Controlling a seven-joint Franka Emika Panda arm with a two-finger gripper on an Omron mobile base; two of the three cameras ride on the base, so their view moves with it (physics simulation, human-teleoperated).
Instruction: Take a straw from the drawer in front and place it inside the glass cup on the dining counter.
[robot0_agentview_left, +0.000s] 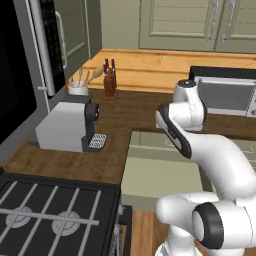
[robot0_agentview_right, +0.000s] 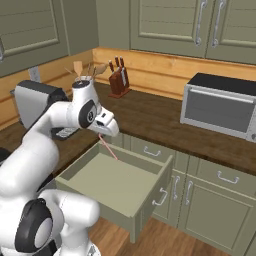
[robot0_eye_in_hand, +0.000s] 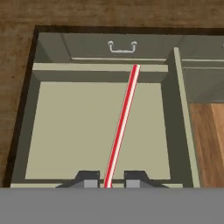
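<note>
Straw (robot0_eye_in_hand: 122, 124) pinched between fingers (robot0_eye_in_hand: 90, 178), lifted above open drawer (robot0_eye_in_hand: 30, 131) at frame centre; transfer to cup remains.

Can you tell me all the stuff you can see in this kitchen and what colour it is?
straw: one, red and white, held in the gripper above the open drawer
drawer: one, pale green, pulled open below the counter
counter: one, dark brown wood
coffee machine: one, grey and black, on the counter
knife block: one, reddish brown, on the counter by the wall
utensil holder: one, white, holding wooden spoons
toaster oven: one, silver and black, on the counter
stove: one, black, beside the counter
arm: one, white with dark joints
gripper: one, dark fingers shut on the straw
</note>
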